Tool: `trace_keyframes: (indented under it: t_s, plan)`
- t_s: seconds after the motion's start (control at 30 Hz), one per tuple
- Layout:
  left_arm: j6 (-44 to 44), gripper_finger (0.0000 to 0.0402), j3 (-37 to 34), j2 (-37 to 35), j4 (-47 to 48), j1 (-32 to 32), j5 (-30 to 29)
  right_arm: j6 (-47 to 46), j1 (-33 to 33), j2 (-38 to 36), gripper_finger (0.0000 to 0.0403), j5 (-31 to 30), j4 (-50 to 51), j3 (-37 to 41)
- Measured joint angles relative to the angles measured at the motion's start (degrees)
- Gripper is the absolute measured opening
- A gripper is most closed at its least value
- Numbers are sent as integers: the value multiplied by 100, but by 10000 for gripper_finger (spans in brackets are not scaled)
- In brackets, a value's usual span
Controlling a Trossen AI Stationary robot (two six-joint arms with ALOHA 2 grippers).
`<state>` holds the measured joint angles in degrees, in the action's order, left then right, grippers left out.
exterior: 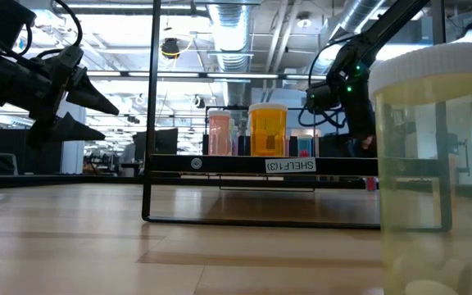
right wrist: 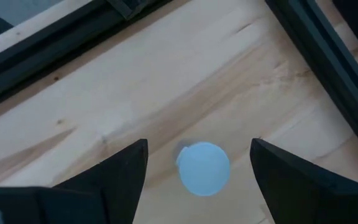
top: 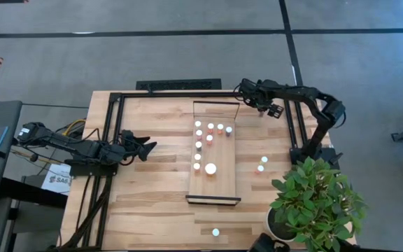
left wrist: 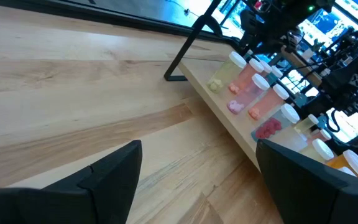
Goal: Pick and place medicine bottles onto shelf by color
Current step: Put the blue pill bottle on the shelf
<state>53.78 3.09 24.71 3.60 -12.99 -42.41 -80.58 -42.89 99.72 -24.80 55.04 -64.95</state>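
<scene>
High view, looking straight down: long pale wooden shelf (top: 214, 150) with dark-edged end rails lying along the middle of the slatted wooden tabletop (top: 152, 203), carrying a cluster of tiny white-capped medicine bottles (top: 208, 136) on its far half, one larger-capped bottle (top: 210, 169) standing nearer. Three more small bottles resting on the tabletop, two (top: 262, 164) right of the shelf near the leafy green potted plant (top: 317, 203), one (top: 215, 232) at the near edge. Left gripper (top: 145, 148) hovering left of the shelf, well apart from it, fingers spread and holding nothing. Right gripper (top: 261, 110) hanging past the shelf's far right corner.

Low view: orange and pink bottles (exterior: 252, 129) standing on the shelf behind a dark rail labelled SHELF, a pale yellowish bottle (exterior: 437, 164) looming close at right.

Left wrist view: released fingers (left wrist: 114, 171) framing bare tabletop, shelf bottles lined up beyond.

Right wrist view: parted fingers (right wrist: 123, 171) straddling a round white bottle cap (right wrist: 204, 168) below, not touching it.
</scene>
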Motion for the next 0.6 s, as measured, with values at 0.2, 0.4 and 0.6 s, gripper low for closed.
trace_keyframes:
  t_s: [0.2,0.4,0.6]
  plan:
    - [0,303,0,0,0,0,0,-4,0,0,276,0,-55,0]
    - [0,303,0,1,0,2,0,-4,0,0,237,4,-54,0]
    - [0,303,0,2,0,0,0,-4,7,0,189,48,-50,0]
